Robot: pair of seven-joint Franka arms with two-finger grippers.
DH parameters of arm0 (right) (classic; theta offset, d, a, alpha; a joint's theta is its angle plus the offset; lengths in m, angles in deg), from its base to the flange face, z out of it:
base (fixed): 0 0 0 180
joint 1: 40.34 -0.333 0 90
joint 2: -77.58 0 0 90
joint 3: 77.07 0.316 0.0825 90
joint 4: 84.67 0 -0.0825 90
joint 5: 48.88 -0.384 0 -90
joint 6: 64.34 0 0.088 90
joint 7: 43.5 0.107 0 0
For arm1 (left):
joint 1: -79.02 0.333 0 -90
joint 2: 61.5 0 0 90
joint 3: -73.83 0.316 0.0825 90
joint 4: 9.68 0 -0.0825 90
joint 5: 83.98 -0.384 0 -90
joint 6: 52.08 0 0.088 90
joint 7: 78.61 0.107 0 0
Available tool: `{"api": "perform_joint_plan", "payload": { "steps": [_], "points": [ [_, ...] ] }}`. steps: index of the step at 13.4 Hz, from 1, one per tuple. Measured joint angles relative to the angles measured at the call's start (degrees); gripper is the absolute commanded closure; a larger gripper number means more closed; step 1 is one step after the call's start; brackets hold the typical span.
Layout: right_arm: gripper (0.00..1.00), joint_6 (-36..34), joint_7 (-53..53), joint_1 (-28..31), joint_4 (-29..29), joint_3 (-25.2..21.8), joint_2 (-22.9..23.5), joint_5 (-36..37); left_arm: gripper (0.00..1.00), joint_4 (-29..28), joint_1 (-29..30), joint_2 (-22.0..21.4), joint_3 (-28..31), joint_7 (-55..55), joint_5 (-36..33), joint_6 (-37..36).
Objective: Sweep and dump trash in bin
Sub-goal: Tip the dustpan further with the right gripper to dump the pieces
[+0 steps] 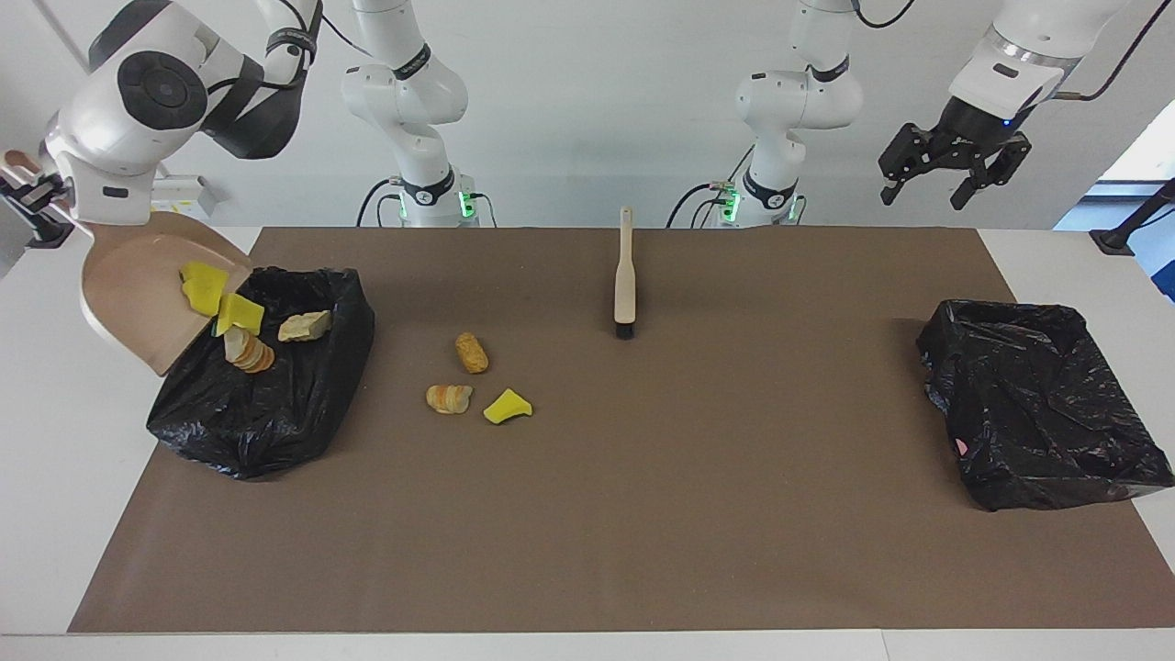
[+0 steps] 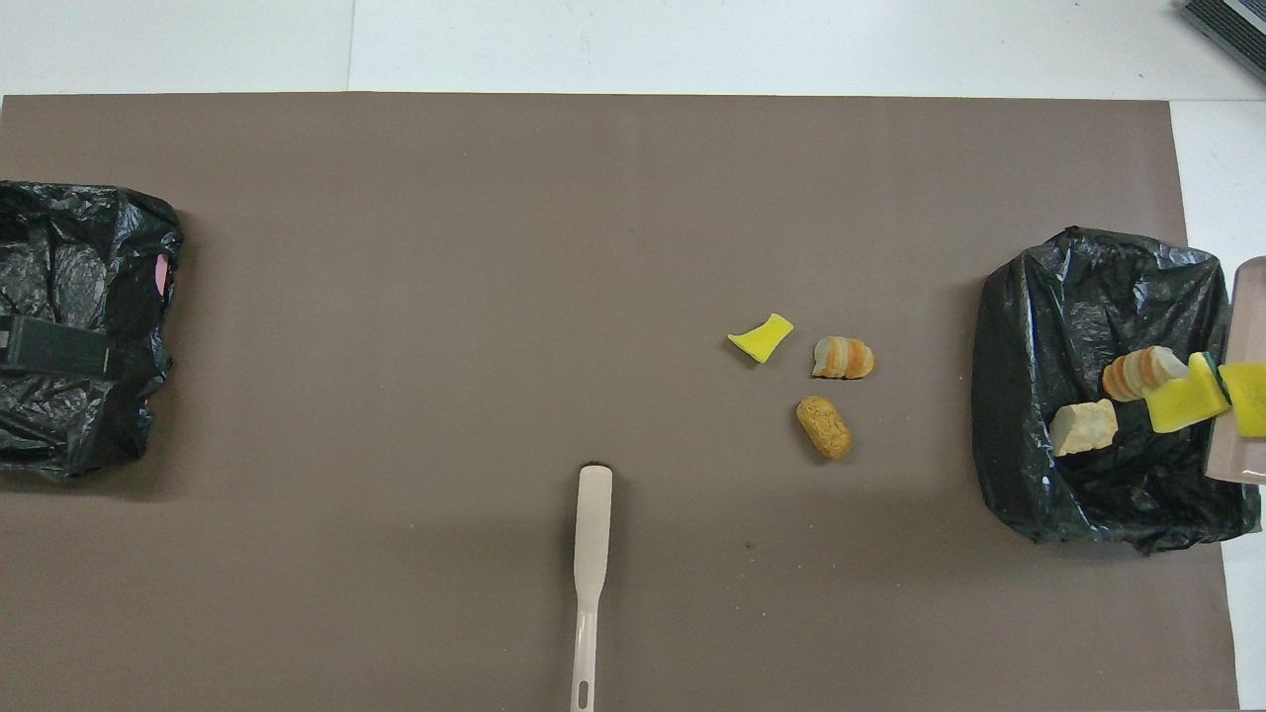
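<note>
Upper left of the facing view: my right pincer (image 1: 27, 191) grips the dustpan (image 1: 138, 298) handle, pan tilted over the bin (image 1: 262, 404); yellow trash (image 1: 204, 285) slides off its lip. Upper right: my left pincer (image 1: 950, 174) hangs released, waiting.

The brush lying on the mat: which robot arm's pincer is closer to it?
Neither is close to the brush. The left pincer, open, hangs over the table's edge; the right pincer tips the dustpan over a bin.
</note>
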Motion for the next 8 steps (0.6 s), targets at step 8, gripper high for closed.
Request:
{"api": "perform_joint_plan", "payload": {
  "steps": [8],
  "points": [
    [1.0,2.0,-2.4,0.3,2.7,-0.3,0.2,-1.5,0.0,0.0,0.5,0.0,-1.8,0.1,0.0,-0.1]
  ]
}}
